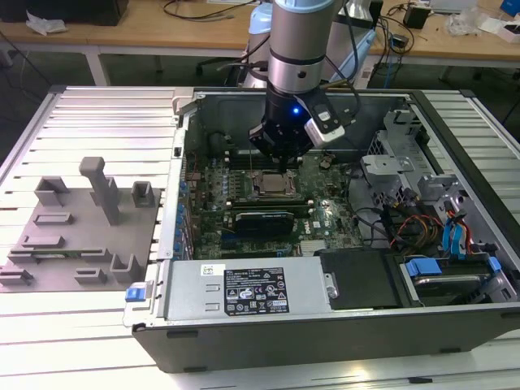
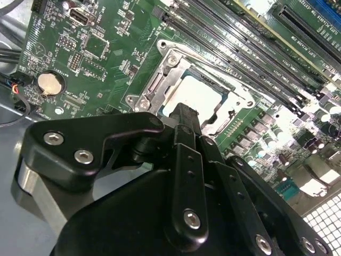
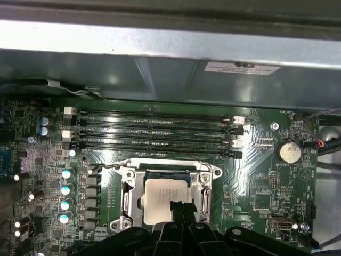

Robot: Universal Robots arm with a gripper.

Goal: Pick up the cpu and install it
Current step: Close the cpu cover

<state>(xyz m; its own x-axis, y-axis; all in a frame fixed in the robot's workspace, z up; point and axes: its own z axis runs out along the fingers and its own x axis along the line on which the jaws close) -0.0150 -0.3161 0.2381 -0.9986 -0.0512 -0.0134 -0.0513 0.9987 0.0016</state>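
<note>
Tool (image 3: 181,206) closed, tips together, gripping nothing, poised directly above cpu (image 3: 157,196), which lies flat in socket frame (image 3: 129,186) beneath it; judgement: any press should be vertical, light and centred, so chip seats square.

My arm (image 1: 296,36) is a smooth silver-grey cylinder ringed by a darker band. Above my fingers (image 2: 184,114) it ends in a black wrist (image 1: 279,134) where a small blue light (image 1: 296,111) glows. A white-and-grey block (image 1: 327,123) sits beside that. My fingers are slim and matt black, hung on broad black links (image 2: 101,144) pinned with silver screws (image 2: 192,218).
</note>
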